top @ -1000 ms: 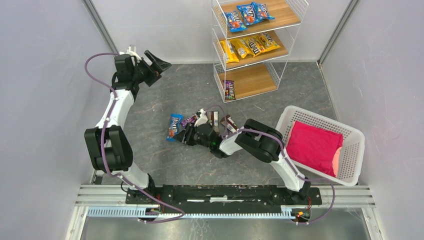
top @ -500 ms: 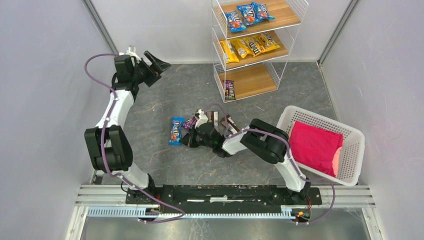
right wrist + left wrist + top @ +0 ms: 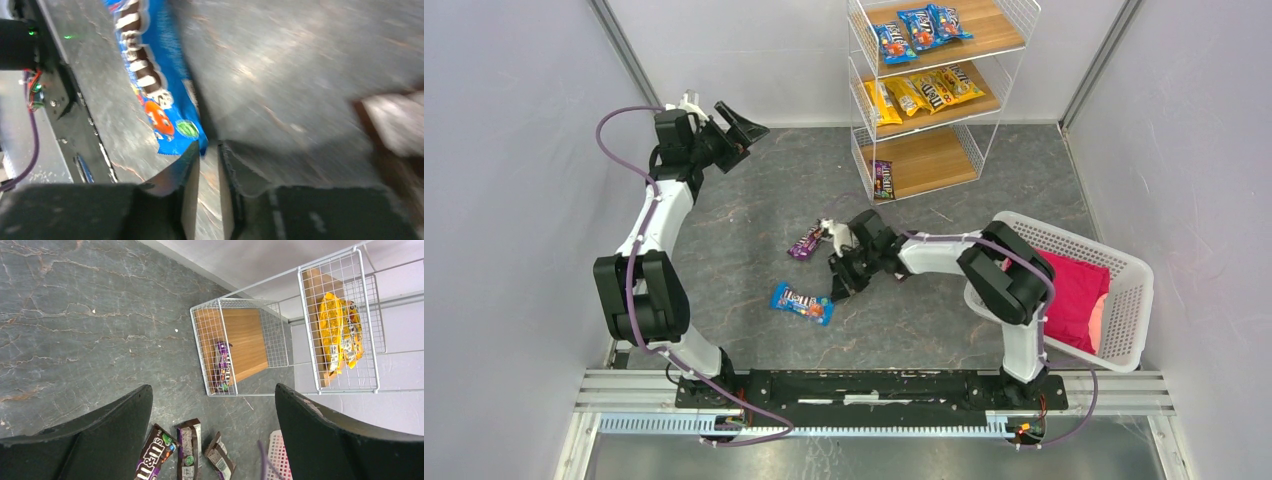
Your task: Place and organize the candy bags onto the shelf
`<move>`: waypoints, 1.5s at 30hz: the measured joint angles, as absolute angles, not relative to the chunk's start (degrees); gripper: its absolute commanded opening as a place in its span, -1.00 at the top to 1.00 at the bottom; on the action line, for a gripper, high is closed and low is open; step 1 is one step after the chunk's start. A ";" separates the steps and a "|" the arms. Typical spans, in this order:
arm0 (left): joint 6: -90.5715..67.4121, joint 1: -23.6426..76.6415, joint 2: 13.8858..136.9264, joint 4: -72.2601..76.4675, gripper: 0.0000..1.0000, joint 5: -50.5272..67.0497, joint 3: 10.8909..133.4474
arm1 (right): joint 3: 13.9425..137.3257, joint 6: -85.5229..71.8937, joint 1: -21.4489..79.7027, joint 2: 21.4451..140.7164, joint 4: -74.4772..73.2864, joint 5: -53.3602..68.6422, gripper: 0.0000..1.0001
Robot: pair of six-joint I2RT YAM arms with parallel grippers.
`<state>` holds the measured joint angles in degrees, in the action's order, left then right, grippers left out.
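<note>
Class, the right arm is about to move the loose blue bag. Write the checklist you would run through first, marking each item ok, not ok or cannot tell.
1. Right tool grips the blue bag: cannot tell. The fingers are nearly closed at the bag's corner and the wrist view is blurred.
2. Shelf top tier has room beside the blue bags: ok, bare wood shows at the right.
3. Left tool is out of the way: ok, open and raised at far left.
4. Other loose bags located: ok, the purple bag and two brown bags lie on the table.
5. Basket is off the path: ok, at far right.
</note>
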<state>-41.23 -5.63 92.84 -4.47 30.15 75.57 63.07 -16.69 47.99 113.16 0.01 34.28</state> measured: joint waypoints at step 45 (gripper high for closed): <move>-36.42 14.35 81.47 -12.19 -0.85 18.50 65.39 | 27.05 -44.66 47.99 93.30 37.23 18.96 -0.46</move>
